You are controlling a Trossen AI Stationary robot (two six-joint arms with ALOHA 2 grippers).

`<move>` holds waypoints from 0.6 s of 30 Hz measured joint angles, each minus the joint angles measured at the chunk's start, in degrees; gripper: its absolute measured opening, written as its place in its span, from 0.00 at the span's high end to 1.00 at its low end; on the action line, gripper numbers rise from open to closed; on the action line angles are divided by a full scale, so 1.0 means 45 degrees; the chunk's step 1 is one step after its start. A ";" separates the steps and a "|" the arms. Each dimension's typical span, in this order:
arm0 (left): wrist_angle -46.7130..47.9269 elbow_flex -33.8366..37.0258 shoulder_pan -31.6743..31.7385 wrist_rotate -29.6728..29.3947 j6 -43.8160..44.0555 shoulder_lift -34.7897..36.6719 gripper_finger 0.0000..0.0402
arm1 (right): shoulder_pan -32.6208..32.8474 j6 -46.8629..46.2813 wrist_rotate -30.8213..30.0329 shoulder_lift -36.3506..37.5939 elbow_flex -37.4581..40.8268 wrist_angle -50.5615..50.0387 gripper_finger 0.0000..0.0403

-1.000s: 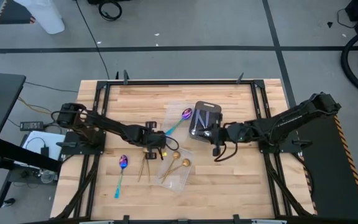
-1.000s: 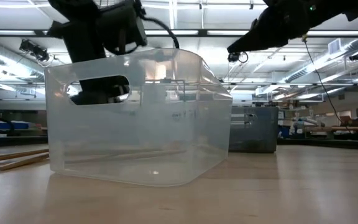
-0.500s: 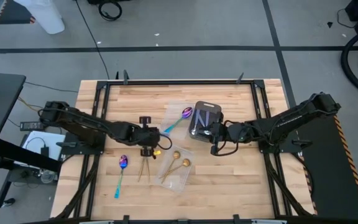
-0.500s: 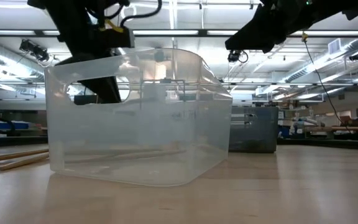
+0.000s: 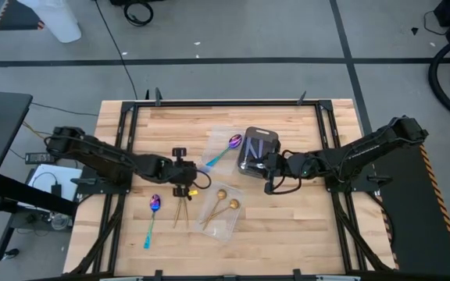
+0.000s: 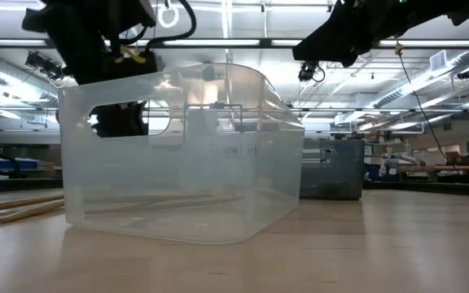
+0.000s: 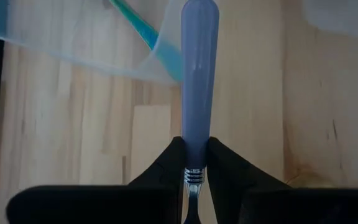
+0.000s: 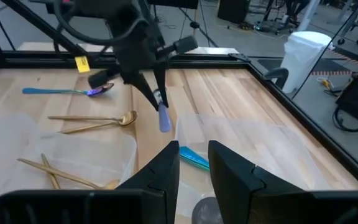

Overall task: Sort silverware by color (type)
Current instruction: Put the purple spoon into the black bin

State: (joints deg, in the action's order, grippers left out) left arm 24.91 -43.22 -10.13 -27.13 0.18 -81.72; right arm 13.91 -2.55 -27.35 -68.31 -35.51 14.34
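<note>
Two dark, near-black jointed robot arms, each built of slim segments joined by rounded housings. The left gripper (image 8: 146, 79) has two tapering black fingers, a yellow tag beside its wrist, and looping black cables. The right gripper (image 8: 193, 163) shows two broad, matte black fingers.

Grey concrete floor (image 5: 233, 31) around the pale wooden table (image 5: 287, 234), crossed by dark taped lines (image 5: 209, 61), with a black cable (image 5: 119, 47) trailing over it and a white container (image 5: 57, 19) near the top edge. Beyond the table, a wide workshop hall under rows of long ceiling lights (image 6: 243, 42), with benches (image 6: 446, 169) along the far side. At one side, a white bin (image 8: 306, 53).
</note>
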 joint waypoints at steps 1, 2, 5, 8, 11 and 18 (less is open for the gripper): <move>-0.0486 0.0240 0.0004 -0.0015 0.0013 0.0017 0.86 | 0.0000 -0.0051 0.0000 0.0000 0.0000 0.0005 0.76; -0.0869 0.0438 0.0017 -0.0010 0.0094 0.0017 0.86 | 0.0000 -0.0061 0.0000 0.0000 0.0000 0.0029 0.76; -0.1528 0.0910 0.0073 -0.0018 0.0117 0.0246 0.86 | 0.0000 -0.0100 0.0065 0.0000 0.0000 0.0184 0.76; -0.2442 0.1274 0.0073 -0.0176 0.0140 0.0641 0.86 | 0.0000 -0.0076 0.0087 0.0000 0.0000 0.0476 0.76; -0.3453 0.1666 0.0073 -0.0415 0.0033 0.1078 0.86 | 0.0000 -0.0052 0.0087 0.0000 0.0000 0.0881 0.76; -0.5119 0.2016 0.0084 -0.0602 -0.0200 0.1897 0.86 | -0.0024 0.0589 0.0040 0.0000 0.0000 0.1710 0.75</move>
State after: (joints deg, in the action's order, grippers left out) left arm 1.87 -34.15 -9.75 -29.84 -0.72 -73.19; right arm 13.80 0.10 -27.17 -68.31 -35.51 22.04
